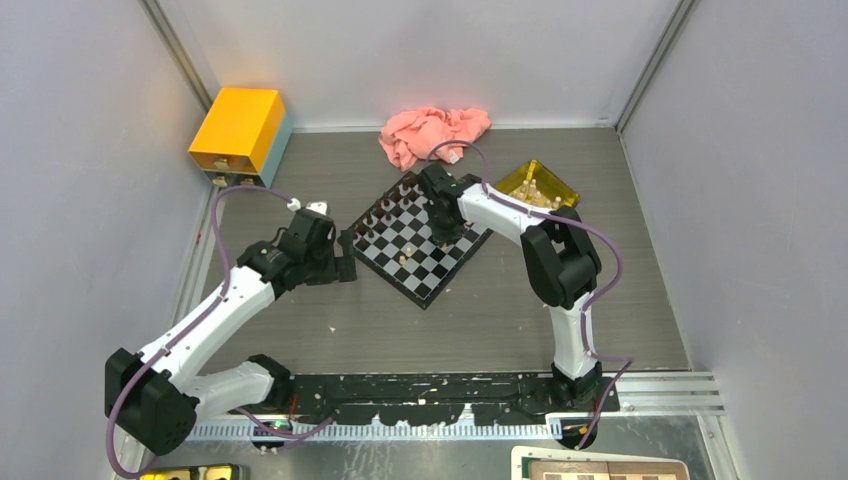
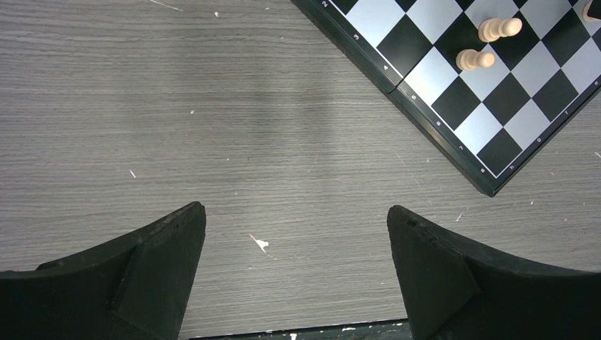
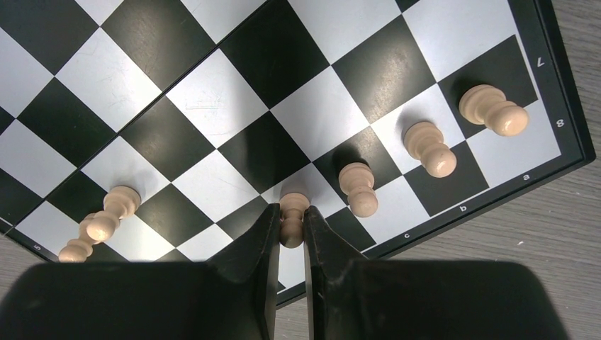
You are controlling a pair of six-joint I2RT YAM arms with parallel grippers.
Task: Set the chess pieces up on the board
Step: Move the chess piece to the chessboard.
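Note:
The board (image 1: pixel 424 277), black and pale grey checks, lies turned like a diamond in mid-table. My right gripper (image 3: pixel 289 212) is shut on a pale pawn (image 3: pixel 293 205) whose base rests on a square near the board's edge. More pale chess pieces (image 3: pixel 358 188) stand in a line to its right and others to its left (image 3: pixel 113 207). Dark pieces (image 1: pixel 385 207) line the board's far-left side. My left gripper (image 2: pixel 296 212) hangs open over bare table beside the board's corner (image 2: pixel 469 129), with nothing between its fingers. Two pale pieces (image 2: pixel 476 59) show there.
A yellow see-through tray (image 1: pixel 556 181) with pale pieces sits right behind the board. A pink cloth (image 1: pixel 432 132) lies at the back and an orange box (image 1: pixel 240 128) at the back left. Grey walls close in both sides. A framed checkered board (image 1: pixel 600 468) peeks in at the bottom edge.

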